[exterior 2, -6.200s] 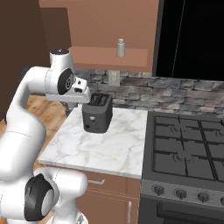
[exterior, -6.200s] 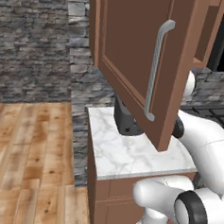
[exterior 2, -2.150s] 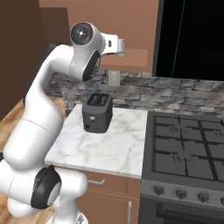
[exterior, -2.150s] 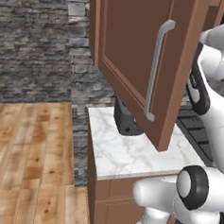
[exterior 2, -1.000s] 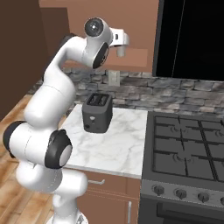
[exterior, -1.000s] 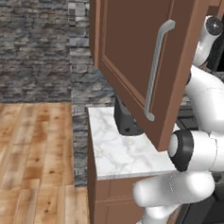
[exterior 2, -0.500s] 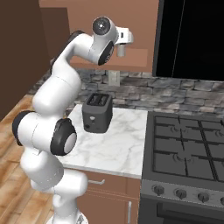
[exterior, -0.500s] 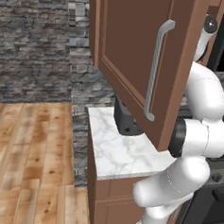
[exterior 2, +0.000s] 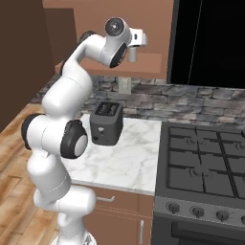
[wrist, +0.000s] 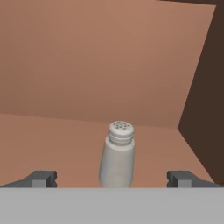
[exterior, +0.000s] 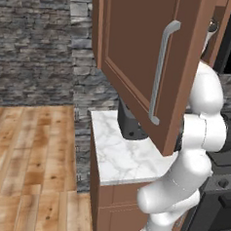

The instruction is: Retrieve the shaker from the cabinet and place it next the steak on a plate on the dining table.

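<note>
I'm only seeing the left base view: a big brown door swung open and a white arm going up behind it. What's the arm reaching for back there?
Observer: A small grey shaker standing upright on the shelf inside the cabinet; the hand view looks straight at it.
Visitor: Has it grabbed it?
Observer: No. The gripper is open, its fingertips apart on either side of the shaker, not touching it.
Visitor: And that dark lump on the counter below the door?
Observer: A black toaster, two slots on top, as the right base view shows.
Visitor: Anything beside that counter?
Observer: A black stove with knobs along its front.
</note>
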Robot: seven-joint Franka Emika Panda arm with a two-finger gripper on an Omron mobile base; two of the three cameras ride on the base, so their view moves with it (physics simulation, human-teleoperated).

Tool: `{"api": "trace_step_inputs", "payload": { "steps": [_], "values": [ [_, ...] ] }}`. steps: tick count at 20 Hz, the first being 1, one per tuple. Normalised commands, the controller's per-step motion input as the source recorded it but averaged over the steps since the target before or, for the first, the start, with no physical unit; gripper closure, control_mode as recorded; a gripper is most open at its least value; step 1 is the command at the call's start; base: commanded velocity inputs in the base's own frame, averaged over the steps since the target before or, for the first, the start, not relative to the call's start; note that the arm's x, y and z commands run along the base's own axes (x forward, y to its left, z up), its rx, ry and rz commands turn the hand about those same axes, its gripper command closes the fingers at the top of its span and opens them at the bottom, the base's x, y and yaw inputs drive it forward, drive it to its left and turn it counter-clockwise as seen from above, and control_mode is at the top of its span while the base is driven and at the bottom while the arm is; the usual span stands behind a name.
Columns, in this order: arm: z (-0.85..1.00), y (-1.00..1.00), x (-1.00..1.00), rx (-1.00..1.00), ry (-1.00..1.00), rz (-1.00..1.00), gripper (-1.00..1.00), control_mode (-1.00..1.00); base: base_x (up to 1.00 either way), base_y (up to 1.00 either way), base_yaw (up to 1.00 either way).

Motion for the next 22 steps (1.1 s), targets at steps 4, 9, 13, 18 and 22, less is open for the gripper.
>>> {"api": "trace_step_inputs", "payload": {
  "steps": [4, 9, 13, 18, 22],
  "values": [
    [-0.08, 0.0, 0.21, 0.0, 0.0, 0.0, -1.0, -1.0, 0.0, 0.0, 0.0],
    [-0.14, 0.0, 0.14, 0.0, 0.0, 0.0, -1.0, -1.0, 0.0, 0.0, 0.0],
    [-0.05, -0.02, 0.23, 0.0, 0.0, 0.0, -1.0, -1.0, 0.0, 0.0, 0.0],
    [-0.04, -0.02, 0.31, 0.0, 0.0, 0.0, -1.0, -1.0, 0.0, 0.0, 0.0],
    [-0.09, -0.07, 0.39, 0.0, 0.0, 0.0, -1.0, -1.0, 0.0, 0.0, 0.0]
  ]
}}
